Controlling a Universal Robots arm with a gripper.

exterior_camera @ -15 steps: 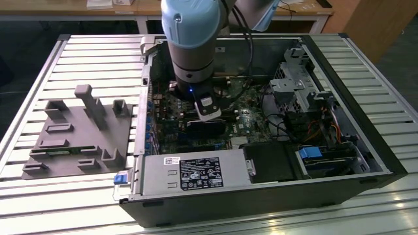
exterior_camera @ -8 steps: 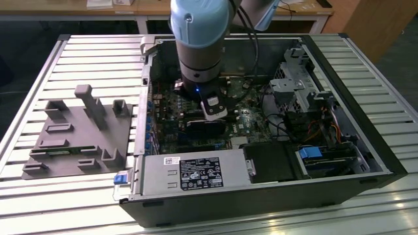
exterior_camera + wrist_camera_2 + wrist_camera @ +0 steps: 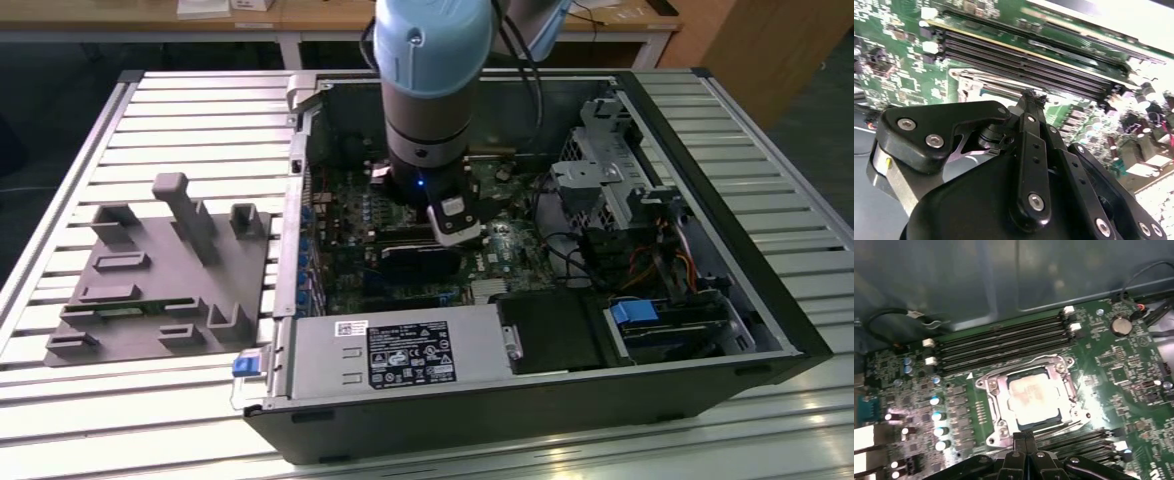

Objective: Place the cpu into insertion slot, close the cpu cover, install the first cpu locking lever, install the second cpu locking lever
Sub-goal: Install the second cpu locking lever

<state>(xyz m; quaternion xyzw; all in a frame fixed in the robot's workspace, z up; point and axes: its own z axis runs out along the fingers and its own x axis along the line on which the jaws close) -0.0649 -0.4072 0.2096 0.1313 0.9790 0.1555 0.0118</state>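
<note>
The fingers (image 3: 1024,444) are pressed together with nothing between them, just beside the socket's edge on the motherboard (image 3: 1114,365). The cpu (image 3: 1030,397) lies flat in the socket, framed by the closed cover (image 3: 1000,390). In the exterior view the arm (image 3: 424,90) reaches down into the open case (image 3: 747,300) on the slatted tabletop (image 3: 107,400).

cpu (image 3: 1031,401) dull silver-grey | cpu cover (image 3: 999,395) silvery | mobo (image 3: 1134,375) green | gripper (image 3: 1024,441) blk | arm (image 3: 424,60) lt blue
</note>
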